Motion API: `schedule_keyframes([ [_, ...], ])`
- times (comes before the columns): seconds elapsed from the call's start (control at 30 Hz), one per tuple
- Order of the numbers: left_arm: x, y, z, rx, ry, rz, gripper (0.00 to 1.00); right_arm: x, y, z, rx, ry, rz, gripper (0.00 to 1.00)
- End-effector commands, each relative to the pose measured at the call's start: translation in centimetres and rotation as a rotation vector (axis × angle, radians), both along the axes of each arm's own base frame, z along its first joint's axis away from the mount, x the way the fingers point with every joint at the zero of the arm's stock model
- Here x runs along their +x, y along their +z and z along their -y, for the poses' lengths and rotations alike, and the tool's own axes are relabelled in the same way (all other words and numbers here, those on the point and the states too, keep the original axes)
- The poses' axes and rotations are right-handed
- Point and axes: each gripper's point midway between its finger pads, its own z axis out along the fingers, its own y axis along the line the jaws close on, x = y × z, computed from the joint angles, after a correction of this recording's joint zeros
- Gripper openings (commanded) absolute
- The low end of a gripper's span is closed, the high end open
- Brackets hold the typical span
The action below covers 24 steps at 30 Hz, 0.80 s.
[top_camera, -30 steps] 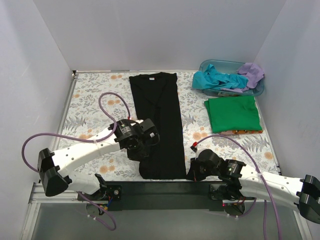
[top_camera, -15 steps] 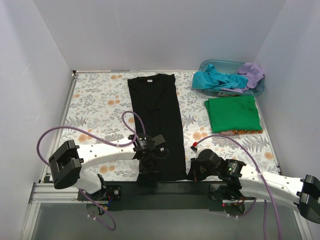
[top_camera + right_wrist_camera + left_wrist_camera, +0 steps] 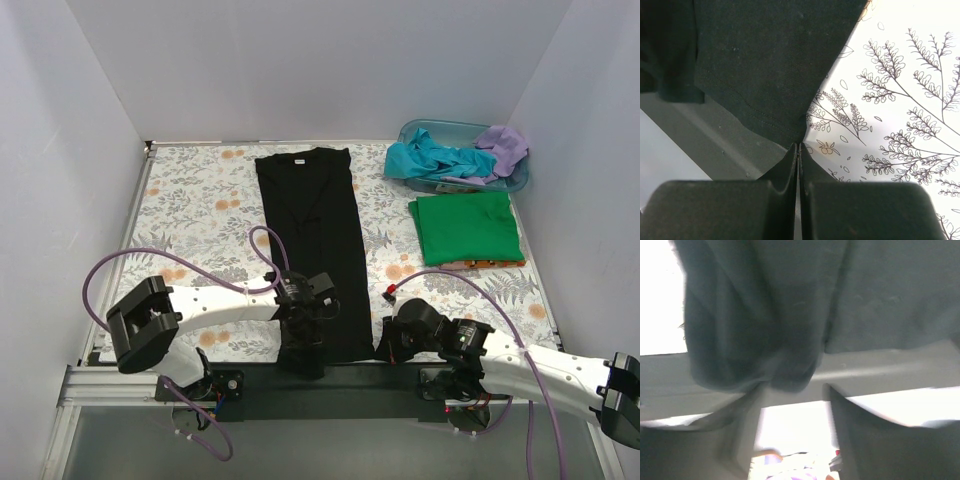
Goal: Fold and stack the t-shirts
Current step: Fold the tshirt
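the jaws of my left gripper (image 3: 792, 390) stood apart, with the near hem of the black t-shirt (image 3: 310, 230) just at their tips. my right gripper (image 3: 798, 146) was pressed closed at the hem's right corner; whether it pinched cloth i could not tell. the shirt lay folded narrow, running straight away from both arms.

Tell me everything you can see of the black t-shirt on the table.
The black t-shirt is plain, matte and soft, cotton by its look. It lies flat on the flowered table, folded lengthwise into a long narrow strip. Its collar, with a small white label, is at the far end and its hem is at the near edge. The right arm's fingers are shut on its near right corner. The left arm's fingers stand apart at the bunched near left corner.
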Motion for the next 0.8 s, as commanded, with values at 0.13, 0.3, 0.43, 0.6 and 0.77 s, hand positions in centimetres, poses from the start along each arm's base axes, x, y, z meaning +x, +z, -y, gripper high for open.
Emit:
schedule_keyframes([
  [0.13,0.7,1.7,-2.3,0.073,0.094,0.074,0.74,0.5,1.0,-0.4,0.022,-0.009,0.021,0.03],
  [0.3,3.4,3.0,-5.6,0.116,0.256,0.192,0.80,1.0,3.1,-1.1,0.052,0.035,0.082,0.19],
  [0.43,6.5,3.2,-7.3,0.090,0.343,0.274,0.83,2.5,6.7,-1.9,0.088,0.047,0.186,0.39],
  [0.6,15.4,7.6,-4.8,-0.175,0.408,0.514,0.93,6.5,11.1,-3.0,0.057,-0.005,0.370,0.98],
  [0.77,23.5,8.4,-2.5,-0.314,0.356,0.617,0.97,12.4,12.7,-4.4,-0.084,-0.129,0.498,0.99],
])
